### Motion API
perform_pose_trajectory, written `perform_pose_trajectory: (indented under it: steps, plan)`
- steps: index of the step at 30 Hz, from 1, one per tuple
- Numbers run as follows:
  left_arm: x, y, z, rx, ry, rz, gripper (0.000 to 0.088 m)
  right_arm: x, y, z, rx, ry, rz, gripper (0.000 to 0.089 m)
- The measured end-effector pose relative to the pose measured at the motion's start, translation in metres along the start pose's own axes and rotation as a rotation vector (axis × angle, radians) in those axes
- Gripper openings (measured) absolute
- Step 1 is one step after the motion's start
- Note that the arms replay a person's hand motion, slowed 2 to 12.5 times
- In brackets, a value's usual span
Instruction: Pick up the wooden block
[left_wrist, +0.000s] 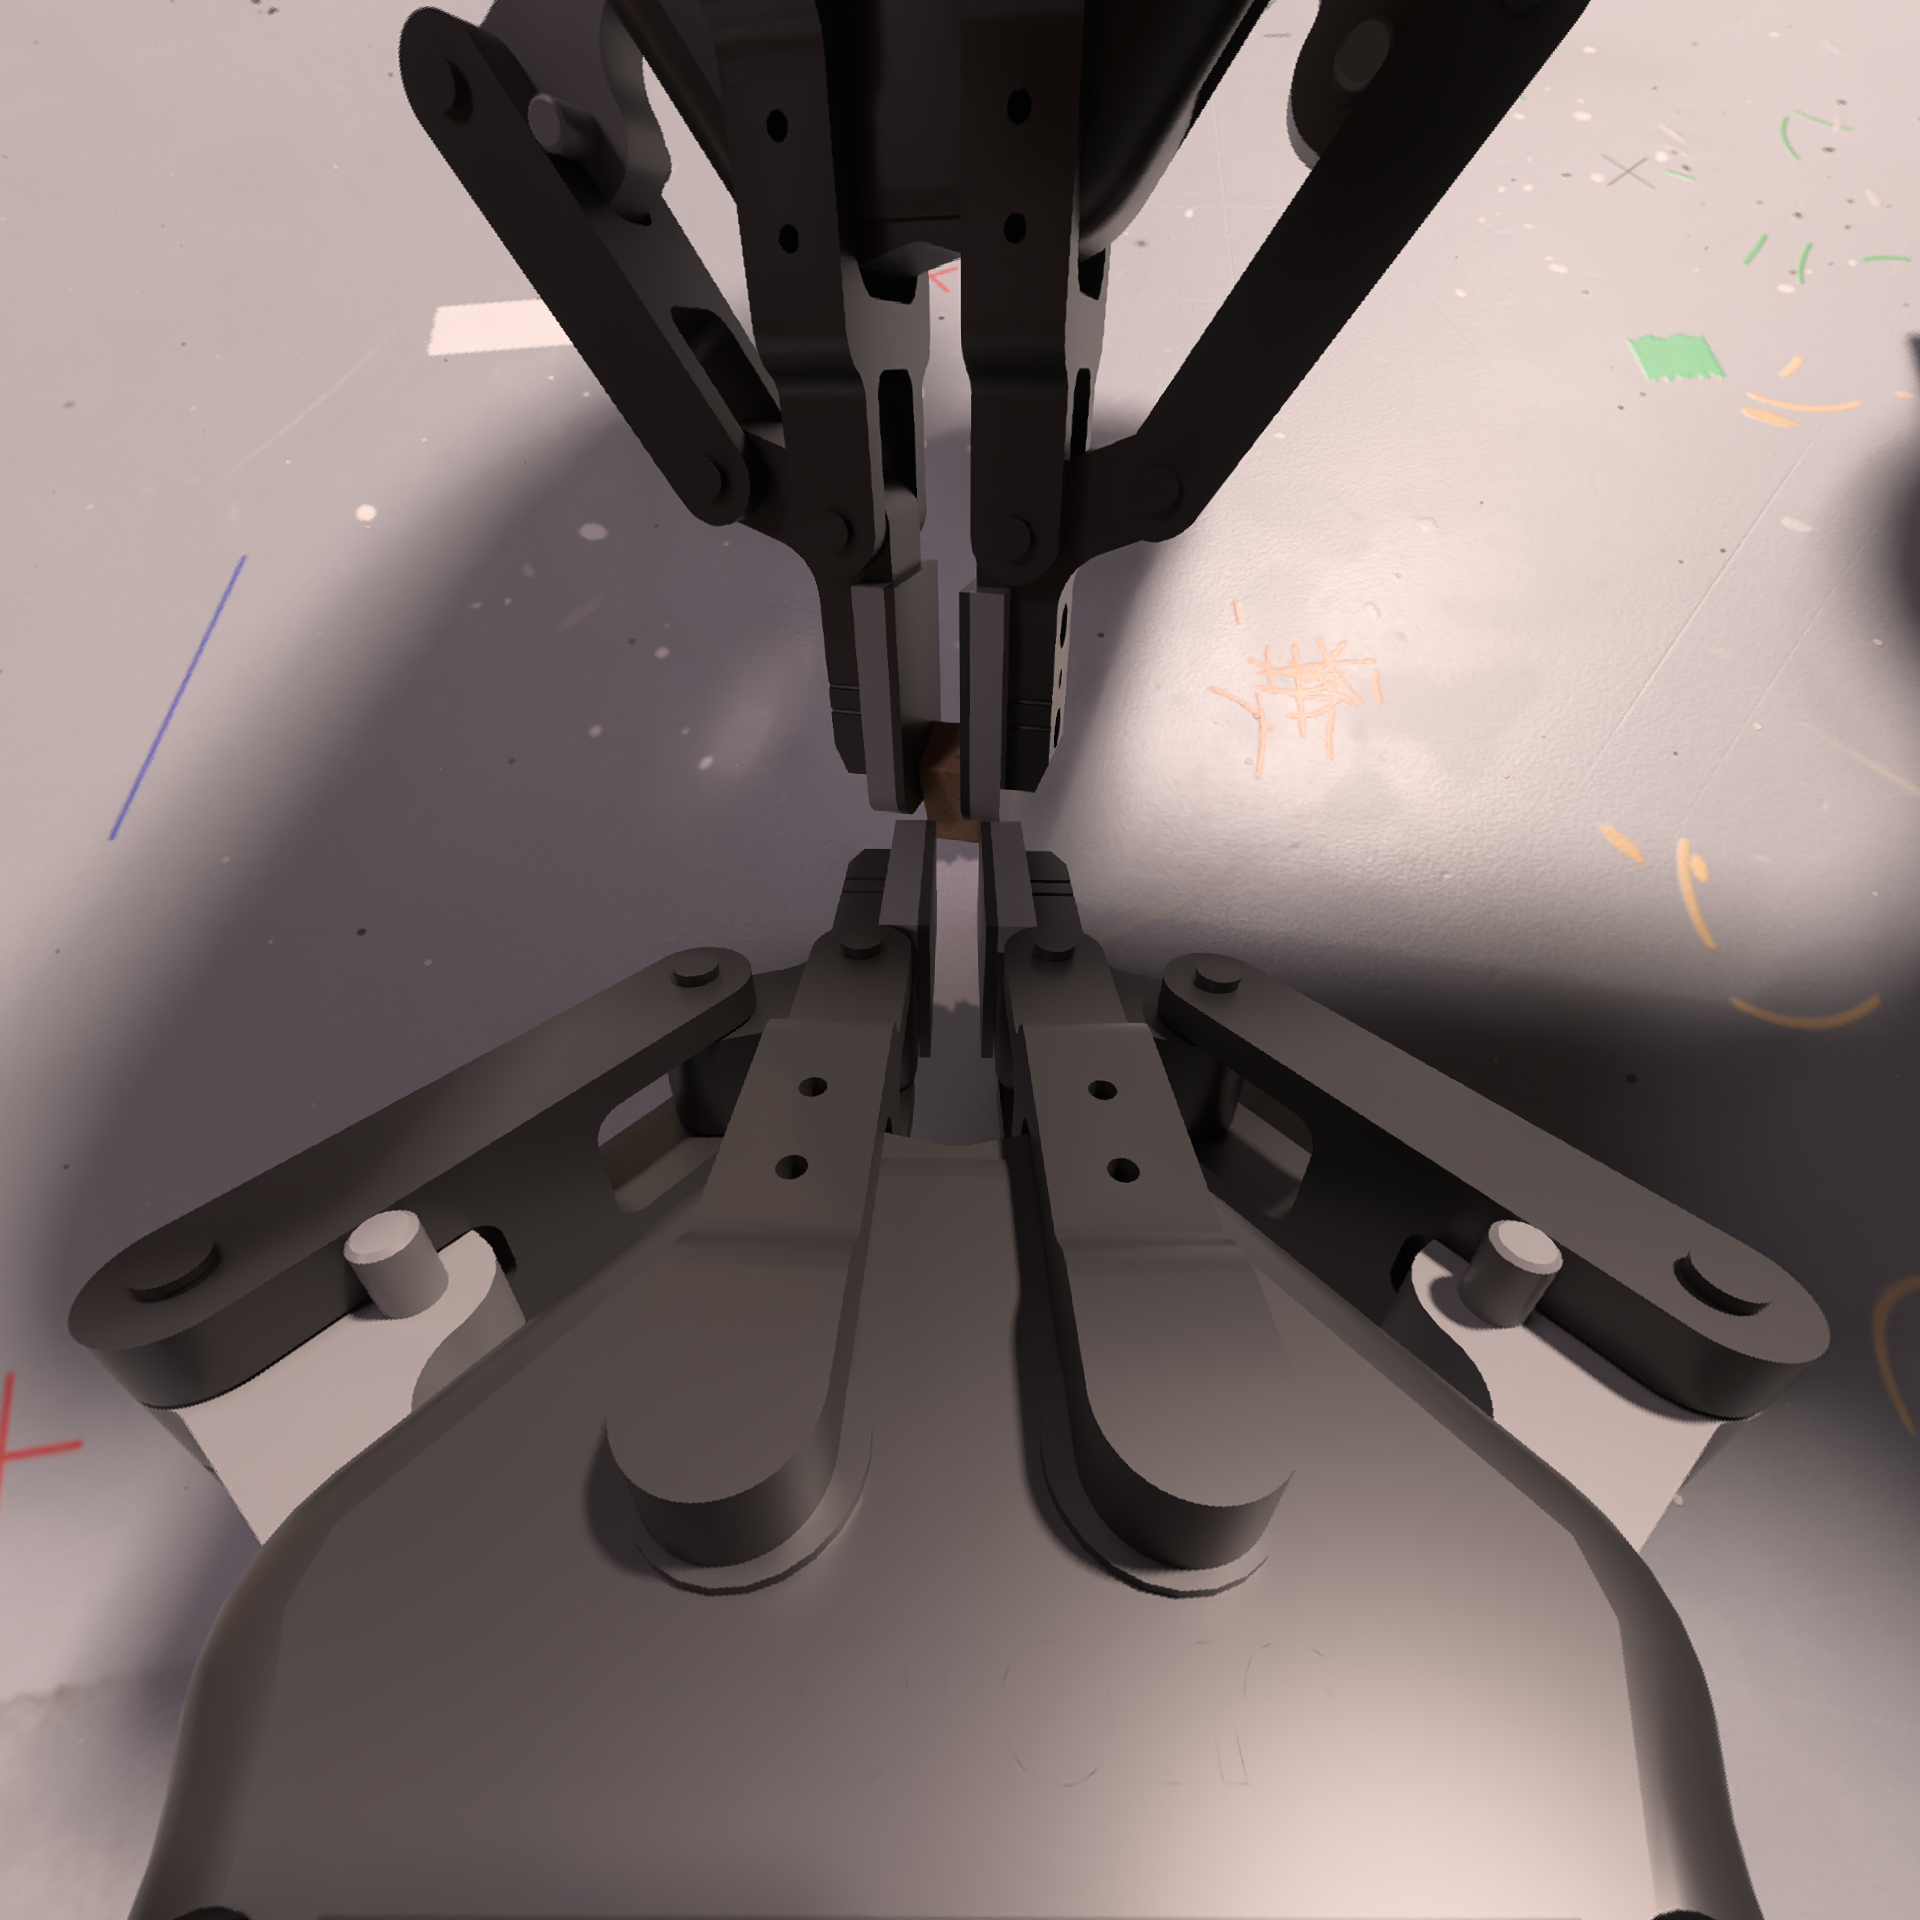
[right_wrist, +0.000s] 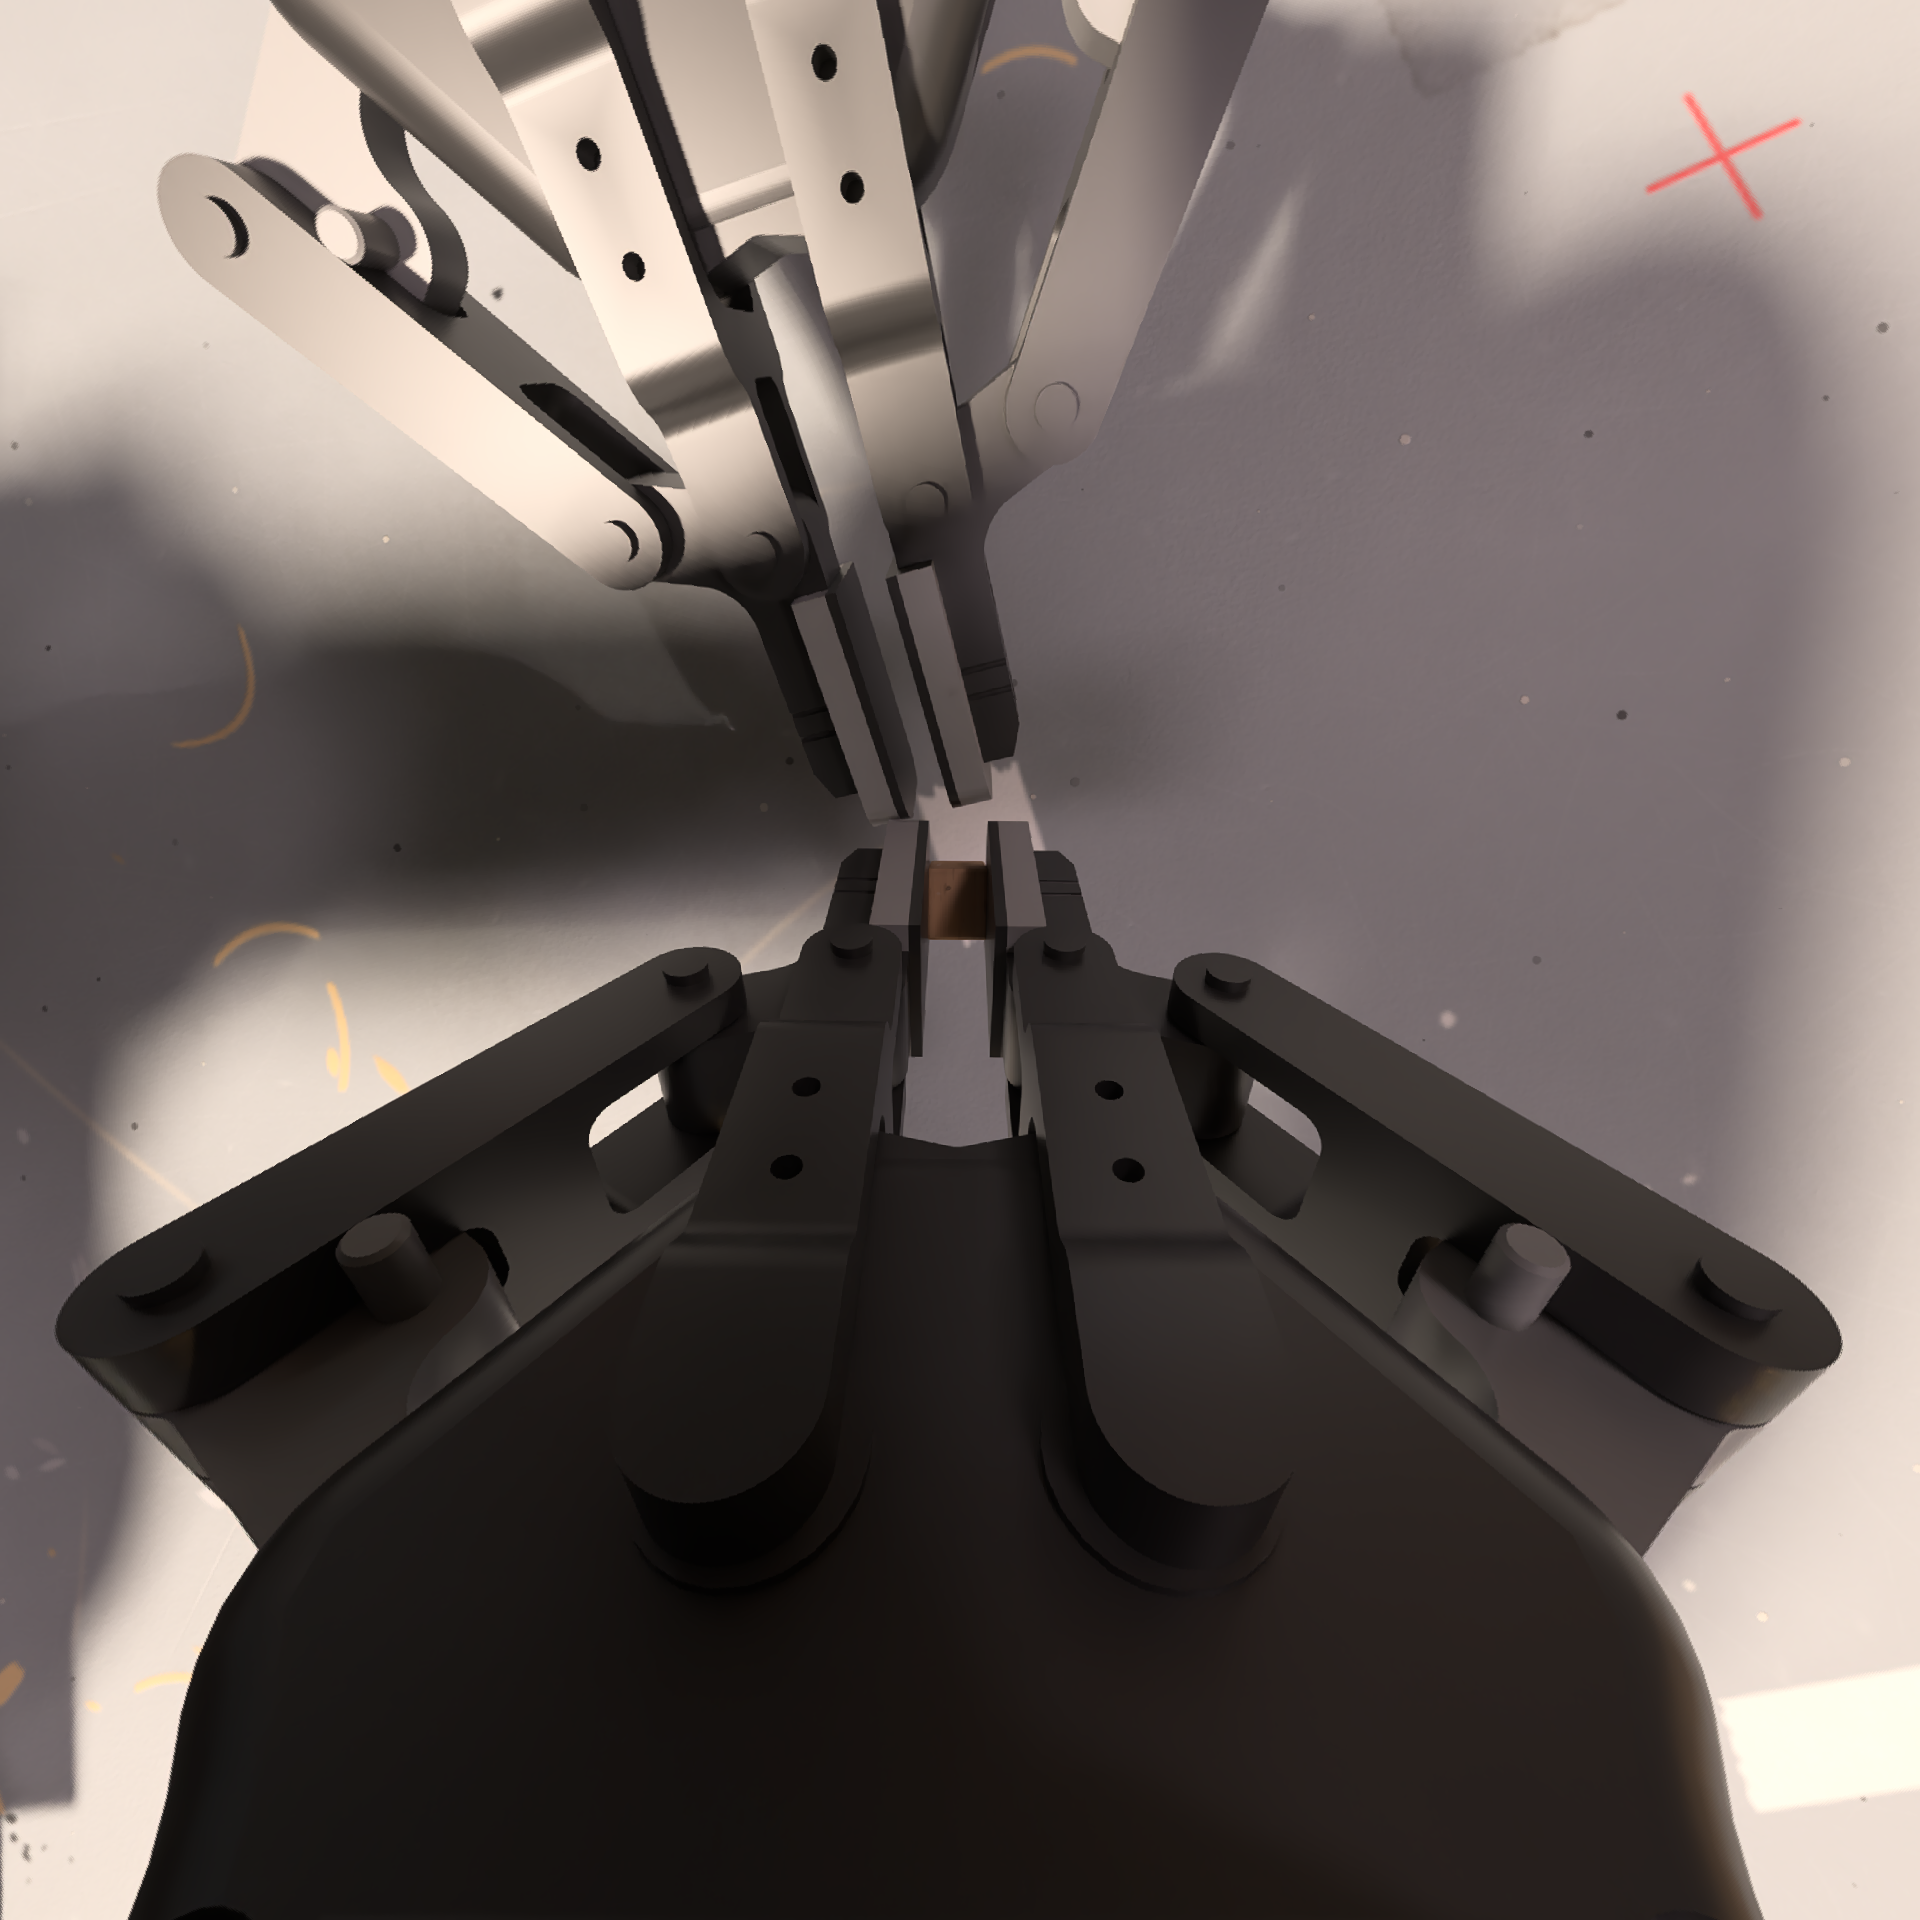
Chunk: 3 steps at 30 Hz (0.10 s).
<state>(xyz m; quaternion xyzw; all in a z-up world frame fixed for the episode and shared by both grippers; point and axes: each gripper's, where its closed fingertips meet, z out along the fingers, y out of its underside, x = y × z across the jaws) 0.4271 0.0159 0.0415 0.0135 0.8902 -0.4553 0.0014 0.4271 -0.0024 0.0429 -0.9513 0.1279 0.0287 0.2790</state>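
The small brown wooden block (right_wrist: 956, 899) sits between the pads of my right gripper (right_wrist: 956, 847), which is shut on it. In the left wrist view the block (left_wrist: 945, 779) shows between the right gripper's fingertips (left_wrist: 883, 769) reaching in from the top. My left gripper (left_wrist: 956, 857) points tip to tip at the right one, just short of the block. Its jaws are nearly closed, with a narrow gap and nothing between them. It shows from the top in the right wrist view (right_wrist: 930, 795). Most of the block is hidden by the pads.
Both grippers hang over a pale grey table (left_wrist: 1455, 727) marked with paint specks, orange scribbles (left_wrist: 1309, 686), a blue line (left_wrist: 177, 696), a green patch (left_wrist: 1673, 355) and a red cross (right_wrist: 1723, 156). Dark arm shadows lie across it.
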Motion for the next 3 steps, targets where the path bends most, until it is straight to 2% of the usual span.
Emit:
perform_pose_trajectory:
  steps: [3]
  plan:
    - [0.0,0.0003,0.0003,0.002,0.0,-0.002,0.0071,0.0001,0.0001,0.0003,0.005,-0.001,-0.003,0.0097]
